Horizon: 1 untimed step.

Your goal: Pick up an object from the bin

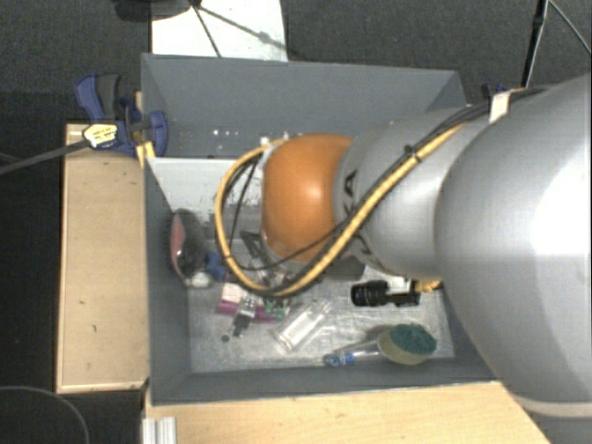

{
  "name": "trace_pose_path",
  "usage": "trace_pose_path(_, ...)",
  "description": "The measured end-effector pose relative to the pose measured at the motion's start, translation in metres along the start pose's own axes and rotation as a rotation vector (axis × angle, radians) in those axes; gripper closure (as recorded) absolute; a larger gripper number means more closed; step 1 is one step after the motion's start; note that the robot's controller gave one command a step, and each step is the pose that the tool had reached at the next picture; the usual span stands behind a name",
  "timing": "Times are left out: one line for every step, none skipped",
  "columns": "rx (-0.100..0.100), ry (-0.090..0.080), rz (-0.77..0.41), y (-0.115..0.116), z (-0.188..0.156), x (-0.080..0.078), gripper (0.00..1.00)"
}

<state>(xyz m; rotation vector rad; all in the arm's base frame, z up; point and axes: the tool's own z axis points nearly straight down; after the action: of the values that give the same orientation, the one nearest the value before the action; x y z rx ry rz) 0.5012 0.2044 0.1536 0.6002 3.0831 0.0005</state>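
Observation:
My gripper (255, 259) reaches down at the bin's left-middle, mostly covered by the orange dome on the wrist. Just below it lie a small purple and magenta thing (231, 300) and a clear plastic bottle (302, 326) on its side. To its left, a pink and grey rounded object (181, 242) lies against the left wall, with a small blue piece (215, 266) beside it. Nothing shows held in the gripper.
A black cylindrical thing (377, 294) lies right of the gripper under the arm. A round green brush head (409, 342) on a clear handle with a blue end (339, 359) rests near the front wall. The arm hides the bin's right and back floor.

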Motion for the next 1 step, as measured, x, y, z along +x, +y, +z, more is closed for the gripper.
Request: trace_pose_path(0.004, 0.002, 0.098, -0.0235, 0.0735, -0.0132, 0.00)
